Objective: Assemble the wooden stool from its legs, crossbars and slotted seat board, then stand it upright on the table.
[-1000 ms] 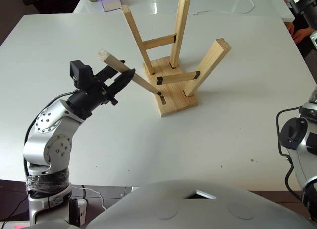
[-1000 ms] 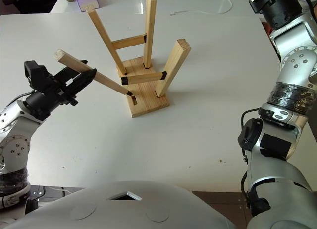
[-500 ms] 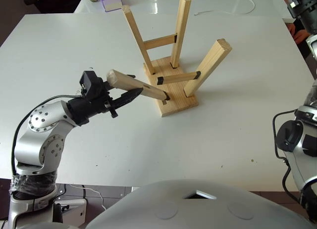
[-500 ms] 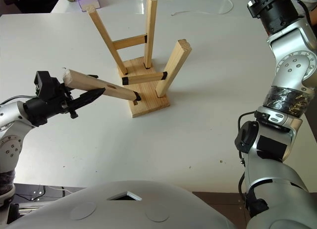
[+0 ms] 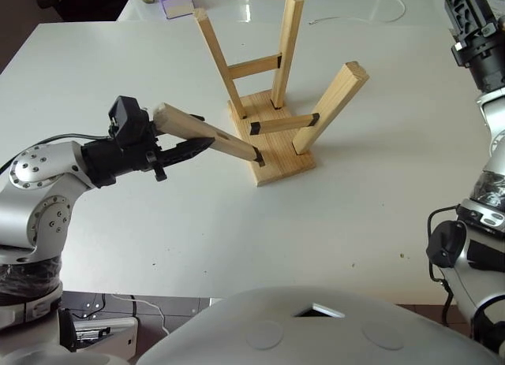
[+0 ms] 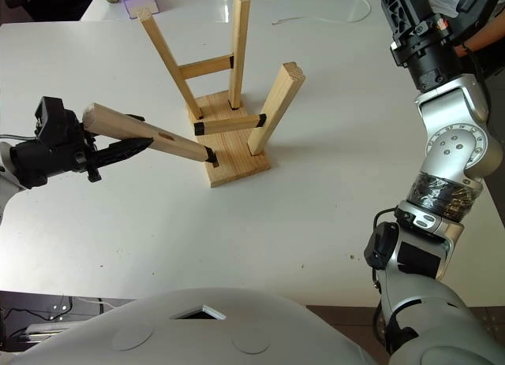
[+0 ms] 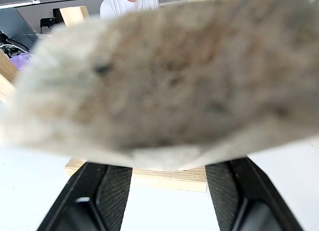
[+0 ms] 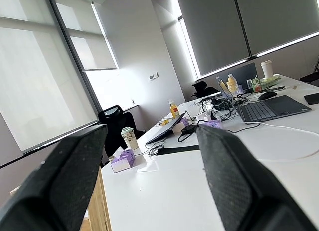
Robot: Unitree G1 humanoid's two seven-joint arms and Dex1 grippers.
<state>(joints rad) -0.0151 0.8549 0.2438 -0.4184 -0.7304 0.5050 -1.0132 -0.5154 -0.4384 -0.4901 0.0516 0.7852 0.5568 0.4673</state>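
Left eye view, seat board [image 5: 278,162]: lies flat on the white table [image 5: 331,239], in its far half, with the leg side facing up.
Left eye view, standing legs [image 5: 288,46]: three rise from the seat board. The two far ones are close to upright, and the near-right one leans out to the right.
Left eye view, crossbars [image 5: 254,65]: one joins the two far legs partway up. The other runs low over the board from the near-right leg towards the left, and its dark left tip is near the held leg's lower end.
Left eye view, held leg [image 5: 213,136]: tilted, with its lower end at the board's near-left corner and its upper end out to the left above the table. Whether it sits in its slot cannot be told.
Left eye view, left pincer [image 5: 196,147]: one dark finger on each side of the held leg, pinching its upper half.
Right eye view, right pincer [image 6: 402,18]: raised high at the table's far right, well apart from the stool.
Left wrist view, fingers [image 7: 112,191]: they flank the blurred end of the held leg, and the seat board's edge shows between them.
Right wrist view, right pincer's pads [image 8: 65,181]: spread wide with nothing between them. A purple box [image 8: 122,161] stands on a table beyond.
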